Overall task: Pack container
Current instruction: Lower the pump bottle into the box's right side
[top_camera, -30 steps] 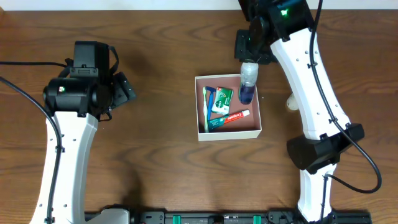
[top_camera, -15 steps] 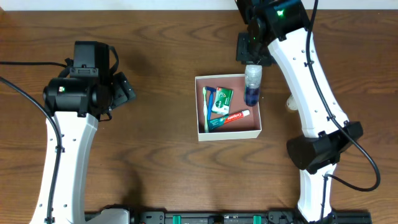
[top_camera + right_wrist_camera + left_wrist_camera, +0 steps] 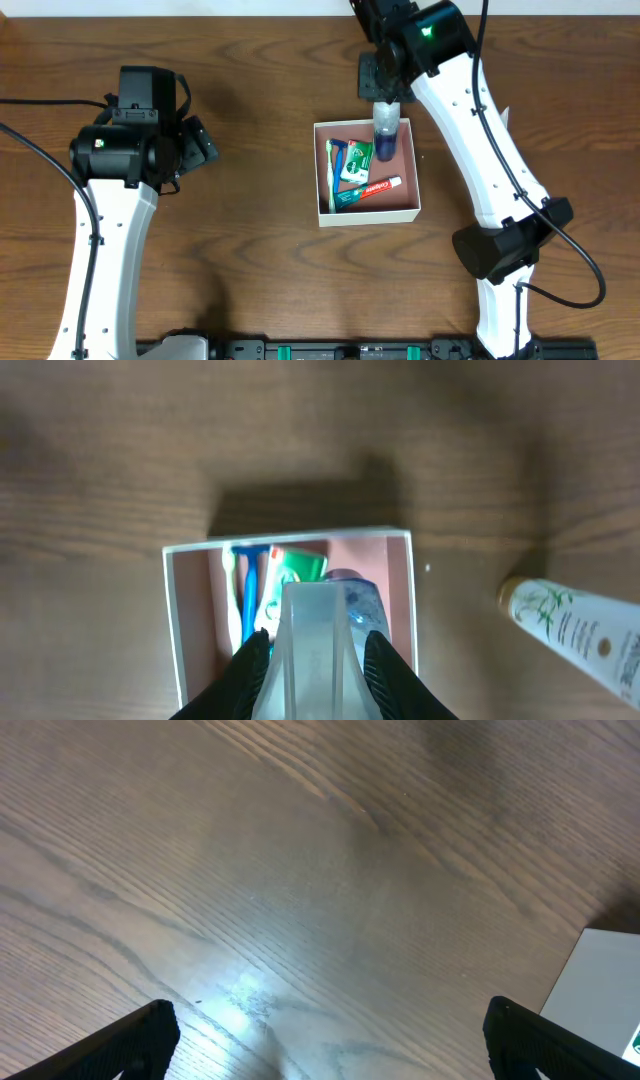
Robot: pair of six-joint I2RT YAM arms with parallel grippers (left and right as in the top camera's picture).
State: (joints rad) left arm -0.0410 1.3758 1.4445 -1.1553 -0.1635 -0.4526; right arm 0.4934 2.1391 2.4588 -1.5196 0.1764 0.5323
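The table is dark brown wood with wavy grain. The container has white walls and a pinkish-brown inside. In it lie a red-and-white tube, a green packet with white marks, a blue razor and a pale green toothbrush. The bottle is clear on top and deep blue below. A second bottle is white with green leaf sprigs and a tan cap. The left arm and right arm are white with black joints. A green light glows on the right one.
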